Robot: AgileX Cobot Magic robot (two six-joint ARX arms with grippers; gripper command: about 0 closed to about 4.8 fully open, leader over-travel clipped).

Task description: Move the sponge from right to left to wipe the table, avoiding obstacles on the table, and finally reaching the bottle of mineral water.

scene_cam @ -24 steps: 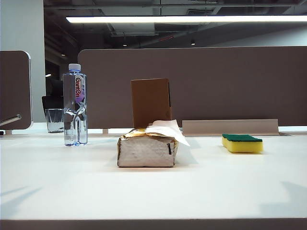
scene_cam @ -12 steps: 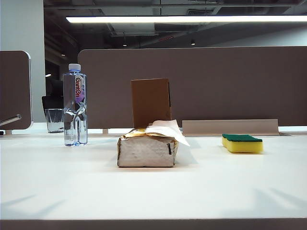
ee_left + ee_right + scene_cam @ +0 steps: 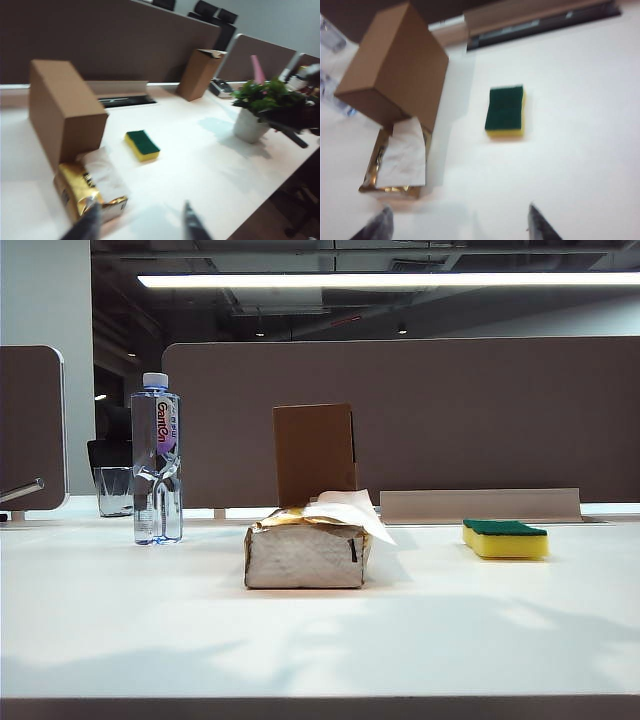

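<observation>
Sponge (image 3: pixel 505 539) lies flat, green side up, on the right of the tabletop (image 3: pixel 320 640), untouched. Tissue pack (image 3: pixel 308 551) sits at centre, box (image 3: pixel 314 453) upright just behind it. Bottle (image 3: pixel 157 458) stands on the left, cup (image 3: pixel 115 490) behind it. Left tool (image 3: pixel 142 225) hangs above the tabletop near the tissue pack, fingers apart, holding nothing. Right tool (image 3: pixel 457 222) hangs high in front of the sponge, fingers spread wide, empty.
</observation>
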